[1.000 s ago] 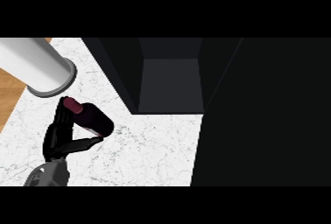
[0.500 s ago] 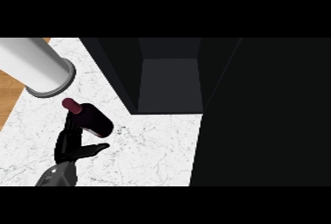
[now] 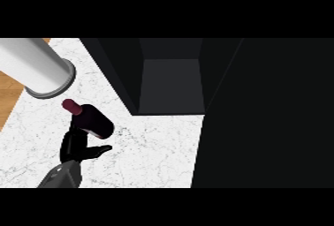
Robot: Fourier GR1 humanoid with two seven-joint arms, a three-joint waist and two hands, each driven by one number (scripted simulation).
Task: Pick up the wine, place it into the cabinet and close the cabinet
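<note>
The wine bottle [image 3: 92, 119] is dark with a maroon top and stands on the white marble counter [image 3: 150, 150], left of the cabinet. My left hand [image 3: 77, 148] comes in from the lower left, just below the bottle. Its fingers [image 3: 70, 137] reach up against the bottle's lower side, while the thumb [image 3: 101, 150] sticks out to the right, apart from the bottle. The hand is open. The dark cabinet [image 3: 173, 84] stands open at the back, showing a grey inner floor. My right hand does not show.
A large white cylinder [image 3: 34, 66] with a grey rim lies at the upper left, close to the bottle's top. A broad dark panel [image 3: 267, 114] fills the right side. A wooden surface [image 3: 8, 110] shows past the counter's left edge.
The thumb has dropped away from the bottle's right side and the hand sits slightly lower. The bottle has stayed in the same place.
</note>
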